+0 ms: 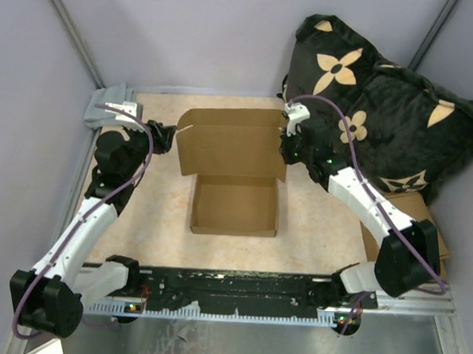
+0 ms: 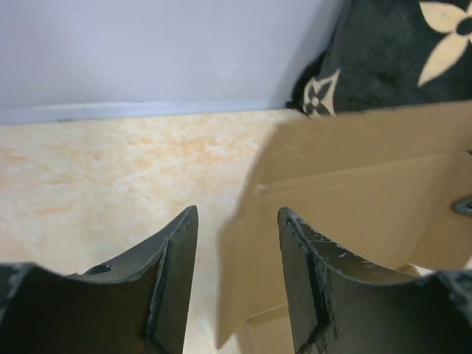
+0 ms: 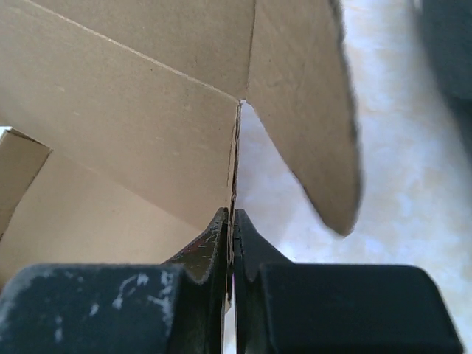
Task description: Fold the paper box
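Paper box (image 1: 235, 210) sits mid-counter (image 1: 161, 217) with its tray open and its lid raised at the far side, where my right jaws pinch a cardboard edge at the lid's right end, while my left jaws stand spread beside its left edge, holding nothing.
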You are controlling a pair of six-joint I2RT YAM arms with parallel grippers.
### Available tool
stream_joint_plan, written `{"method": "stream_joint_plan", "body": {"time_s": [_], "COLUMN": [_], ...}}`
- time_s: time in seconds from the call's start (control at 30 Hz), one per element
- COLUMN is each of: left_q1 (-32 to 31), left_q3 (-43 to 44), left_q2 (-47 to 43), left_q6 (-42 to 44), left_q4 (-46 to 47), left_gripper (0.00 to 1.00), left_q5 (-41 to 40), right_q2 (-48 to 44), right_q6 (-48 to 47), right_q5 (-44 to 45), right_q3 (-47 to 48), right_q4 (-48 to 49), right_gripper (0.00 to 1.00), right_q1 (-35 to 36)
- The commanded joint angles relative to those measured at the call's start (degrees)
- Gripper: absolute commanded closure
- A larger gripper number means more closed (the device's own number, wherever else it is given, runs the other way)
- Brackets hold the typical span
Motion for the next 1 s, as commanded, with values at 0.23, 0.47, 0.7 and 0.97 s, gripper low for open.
{"method": "stream_joint_plan", "body": {"time_s": [0.23,0.47,0.7,0.97], "left_q1": [-0.3,-0.3,-0.3,-0.4], "left_q3": [10.6,12.9,11.1,8.7], "left_q2": [1.2,5.3,4.6,5.4], "left_q6": [8.1,6.4,6.8,6.4], "left_q4": [-16.4,-18.4,-16.9,-16.1], "left_gripper": [0.47,0.48,0.48,0.5], "left_q5": [-2.0,7.1,11.2,12.7], "right_q2": [-14.3,-17.1,-17.8,-17.7], "right_q6": [-5.2,-4.6,-3.8,-3.6], "right_q5": [6.0,5.5,4.0,3.9], "right_q3": [-15.3,-17.7,-18.0,-18.0], "right_q4": [18.6,18.9,17.8,17.4], "right_gripper": [0.98,0.98,0.97,0.97], "right_q1": [-0.5,-0.5,-0.4,-0.4]}}
